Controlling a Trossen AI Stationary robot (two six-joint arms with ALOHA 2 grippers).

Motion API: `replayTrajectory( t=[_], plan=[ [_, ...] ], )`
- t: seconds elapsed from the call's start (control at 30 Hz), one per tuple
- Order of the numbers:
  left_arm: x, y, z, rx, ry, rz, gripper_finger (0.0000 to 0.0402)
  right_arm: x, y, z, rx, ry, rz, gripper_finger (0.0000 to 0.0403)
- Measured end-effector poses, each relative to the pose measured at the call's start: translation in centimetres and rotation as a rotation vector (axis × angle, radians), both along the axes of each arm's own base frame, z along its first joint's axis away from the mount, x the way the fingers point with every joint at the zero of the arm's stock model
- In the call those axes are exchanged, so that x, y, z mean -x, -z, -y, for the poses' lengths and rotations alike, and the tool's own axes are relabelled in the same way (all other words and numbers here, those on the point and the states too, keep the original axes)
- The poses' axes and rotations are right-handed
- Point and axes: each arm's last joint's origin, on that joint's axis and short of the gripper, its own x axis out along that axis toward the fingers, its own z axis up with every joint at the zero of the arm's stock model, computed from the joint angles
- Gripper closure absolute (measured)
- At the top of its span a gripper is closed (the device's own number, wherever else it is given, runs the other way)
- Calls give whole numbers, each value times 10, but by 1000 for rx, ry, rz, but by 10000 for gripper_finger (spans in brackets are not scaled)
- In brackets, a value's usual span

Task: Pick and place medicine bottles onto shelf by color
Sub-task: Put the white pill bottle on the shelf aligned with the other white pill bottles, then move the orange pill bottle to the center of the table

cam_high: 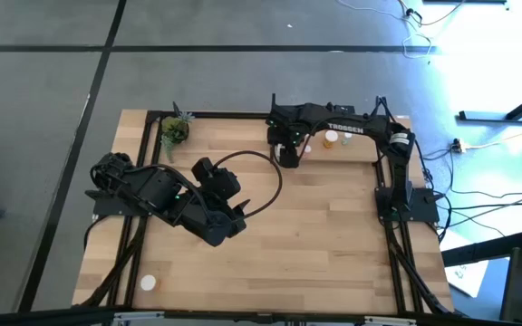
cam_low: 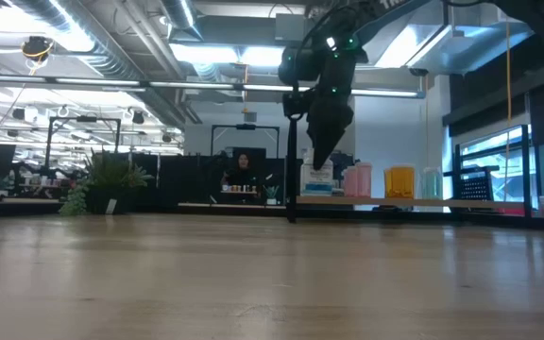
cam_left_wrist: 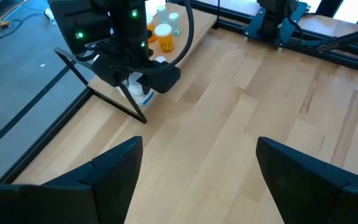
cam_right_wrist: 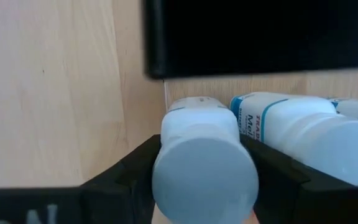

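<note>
While the right gripper sits at the shelf on the table's far edge, its fingers are clamped on a white bottle, with another white bottle standing just beside it. Low view shows pink, orange and pale bottles on the shelf; can't get an exact count. One white bottle sits alone near the front left corner. Left gripper hangs wide open mid-table. Small plant at the back left, office room behind.
</note>
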Motion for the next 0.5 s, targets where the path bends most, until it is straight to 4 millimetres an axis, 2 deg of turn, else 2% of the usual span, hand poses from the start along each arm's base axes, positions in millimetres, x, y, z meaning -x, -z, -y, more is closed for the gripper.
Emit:
replayTrajectory(
  t=[0.23, 0.5],
  plan=[
    [0, 0, 0, 0, 0, 0, 92, 0, 1, 0, 5, 4, -7, 157],
    [0, 0, 0, 0, 0, 0, 92, -3, -8, 2, 17, 9, 23, 151]
  ],
)
